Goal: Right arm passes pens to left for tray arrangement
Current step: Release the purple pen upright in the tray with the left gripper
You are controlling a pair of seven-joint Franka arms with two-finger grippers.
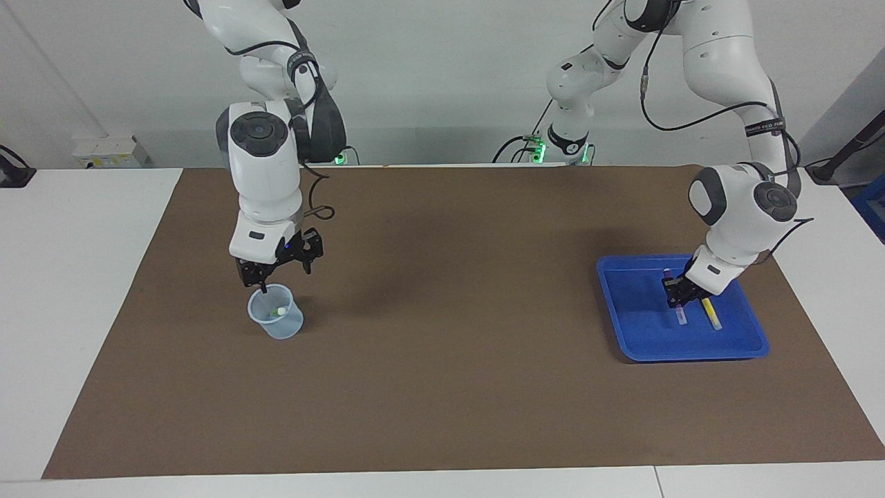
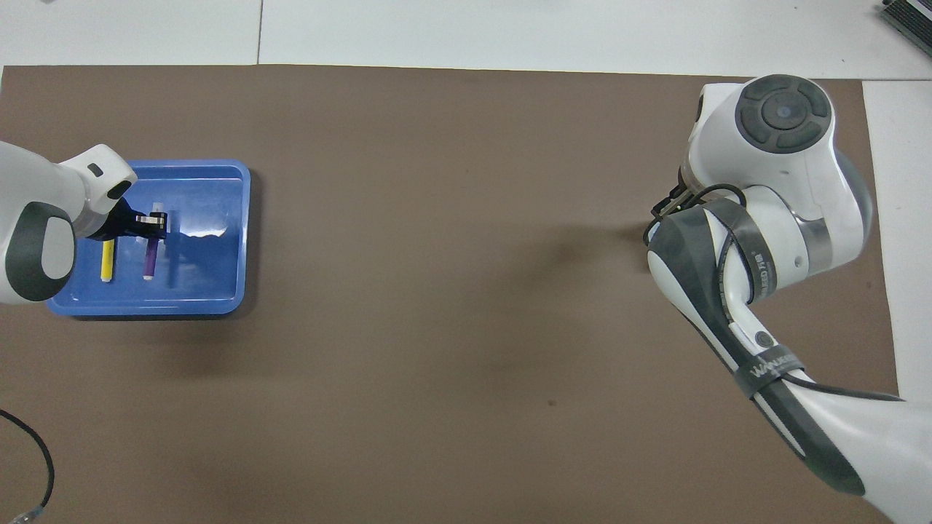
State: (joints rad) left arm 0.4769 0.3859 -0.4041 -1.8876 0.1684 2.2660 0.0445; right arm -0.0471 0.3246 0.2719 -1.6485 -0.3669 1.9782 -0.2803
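The right arm [image 2: 757,247] wears a dark strap printed with white lettering that starts "WANU"; the rest is too small to read. A like strap on the left arm [image 1: 747,207] bears writing that cannot be made out.

The tray [image 1: 740,346] is bright blue, shallow, with rounded corners and a raised rim, lying on a brown mat [image 1: 442,387] on the white desk [image 1: 76,290] toward the left arm's end. In it lie a yellow pen [image 1: 712,315] and a purple pen [image 1: 678,309], side by side, parallel, apart, each with a pale cap.

The left gripper [image 1: 675,296] is down in the tray, its fingers clamped on the purple pen.

The right gripper [image 1: 265,283] hangs at the rim of a clear cup [image 1: 276,319] toward the right arm's end; its fingers are apart. A pale-capped green pen [image 1: 279,312] stands inside the cup.
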